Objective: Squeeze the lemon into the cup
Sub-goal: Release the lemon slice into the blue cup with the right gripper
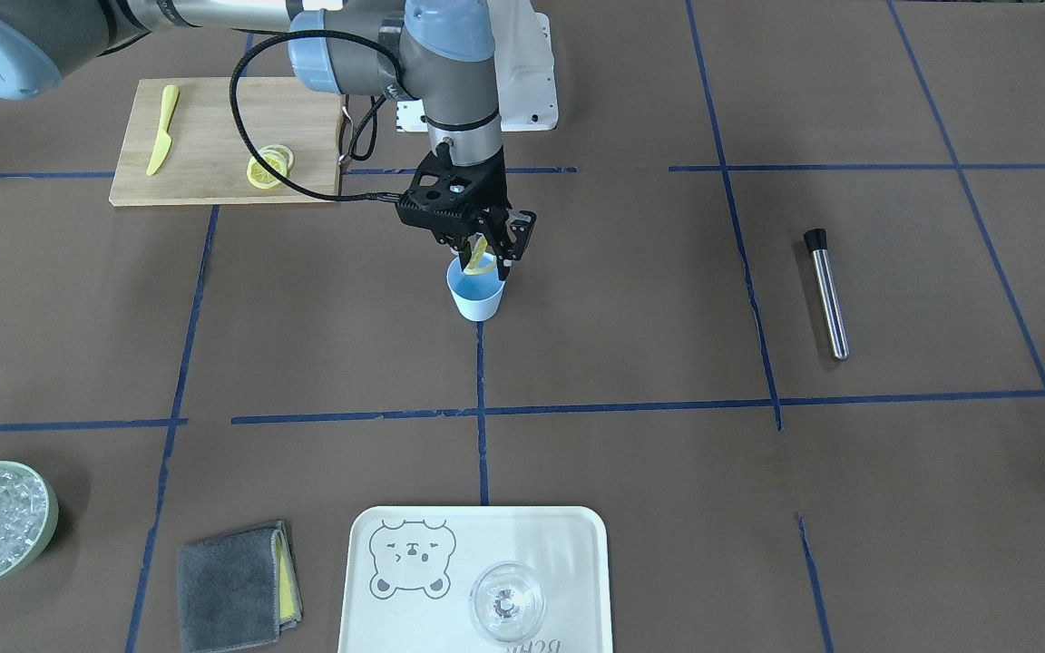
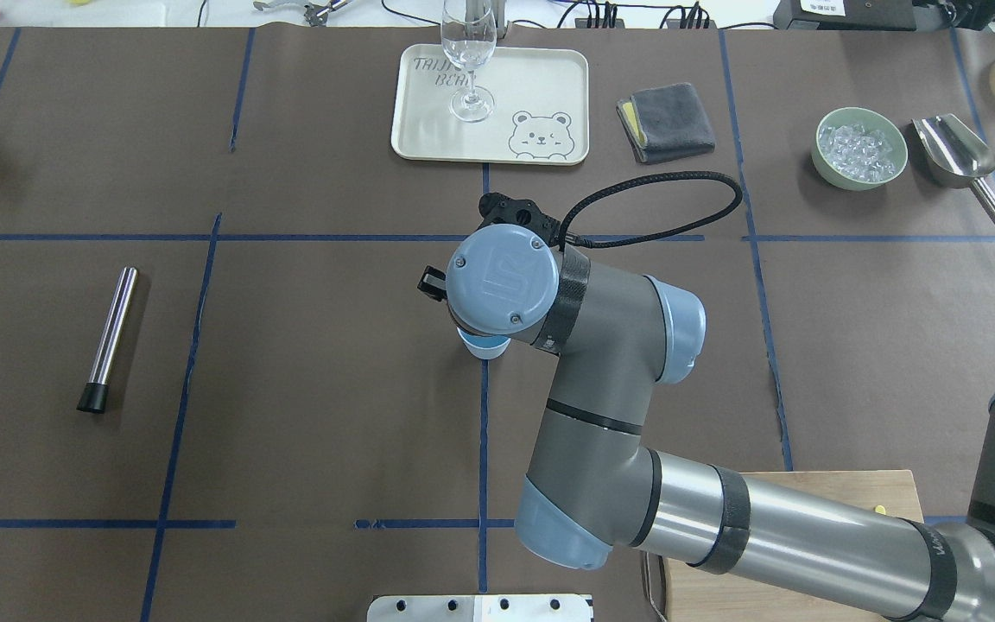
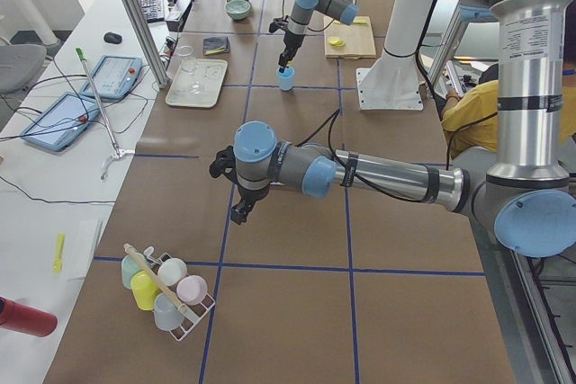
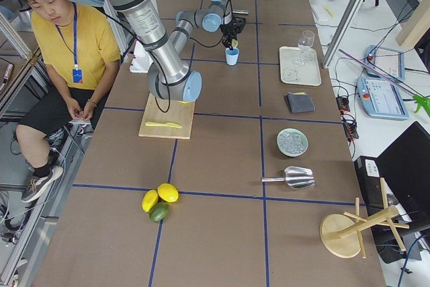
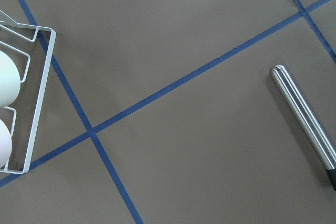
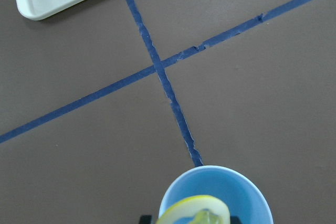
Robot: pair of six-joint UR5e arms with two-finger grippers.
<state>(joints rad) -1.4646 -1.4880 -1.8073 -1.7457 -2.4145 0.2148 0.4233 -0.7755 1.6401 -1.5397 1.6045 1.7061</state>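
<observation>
The light-blue cup stands near the middle of the table on a blue tape line. My right gripper hangs just above its rim, opening around a yellow lemon slice that is bent between the fingers. In the right wrist view the folded slice sits right over the cup's open mouth. In the overhead view the wrist hides the gripper and only an edge of the cup shows. My left gripper hovers well above bare table far from the cup; I cannot tell whether it is open.
A wooden board behind the cup holds more lemon slices and a yellow knife. A steel muddler lies to one side. A tray with a clear glass, a grey cloth and an ice bowl stand along the operators' edge.
</observation>
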